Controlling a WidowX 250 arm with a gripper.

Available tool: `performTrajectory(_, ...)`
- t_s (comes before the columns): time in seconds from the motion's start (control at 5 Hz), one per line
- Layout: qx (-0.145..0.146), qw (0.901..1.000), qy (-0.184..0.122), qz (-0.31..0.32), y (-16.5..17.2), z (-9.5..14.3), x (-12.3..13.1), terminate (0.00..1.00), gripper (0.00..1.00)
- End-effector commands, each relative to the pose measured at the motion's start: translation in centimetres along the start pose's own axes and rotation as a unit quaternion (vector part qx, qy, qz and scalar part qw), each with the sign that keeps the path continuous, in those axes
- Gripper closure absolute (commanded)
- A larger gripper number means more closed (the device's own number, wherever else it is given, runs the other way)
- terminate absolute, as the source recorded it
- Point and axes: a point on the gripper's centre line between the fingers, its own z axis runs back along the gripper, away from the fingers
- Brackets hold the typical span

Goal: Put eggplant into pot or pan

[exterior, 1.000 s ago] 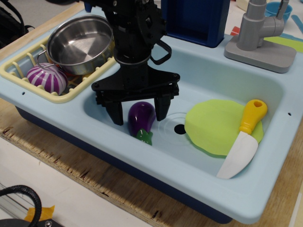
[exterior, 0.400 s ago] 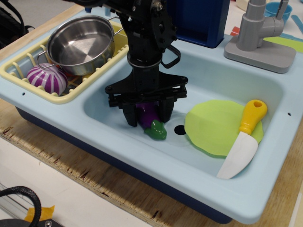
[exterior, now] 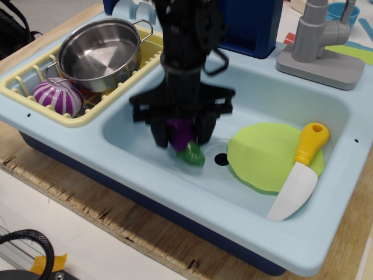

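Observation:
My black gripper point(exterior: 180, 133) hangs over the left half of the light-blue sink point(exterior: 145, 169), blurred by motion. Its two fingers are shut on the purple eggplant point(exterior: 183, 133), whose green stem cap point(exterior: 191, 155) pokes out below them, just above the sink floor. The shiny steel pot point(exterior: 99, 53) stands empty in the yellow dish rack point(exterior: 23, 87) at the back left, well apart from the gripper.
A purple-and-white striped bulb point(exterior: 56, 97) lies in the rack beside the pot. A green disc point(exterior: 269, 155) and a yellow-handled toy knife point(exterior: 300, 170) lie in the sink's right half, near the drain hole point(exterior: 221, 158). A grey faucet point(exterior: 320, 41) stands at the back right.
The gripper has moved right over the eggplant, closed on it, and now lifts it slightly off the sink floor.

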Motion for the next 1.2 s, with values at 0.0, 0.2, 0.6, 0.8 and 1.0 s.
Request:
performTrajectory(0.0,-0.041,0.9968,-0.066,0.02,-0.1,4.0,2.7,0.0,1.0)
performTrajectory(0.2,-0.072,0.9909,-0.107,0.04,1.4,5.5,4.3,0.0,1.0)
performTrajectory(0.6,-0.11,0.9768,-0.174,0.061,5.1,7.8,8.7,0.0,1.0)
performTrajectory(0.8,-0.11,0.9751,-0.18,0.07,6.6,8.0,10.0,0.0,1.0)
performTrajectory(1.0,-0.1,0.9763,-0.175,0.079,8.7,7.5,11.5,0.0,1.0)
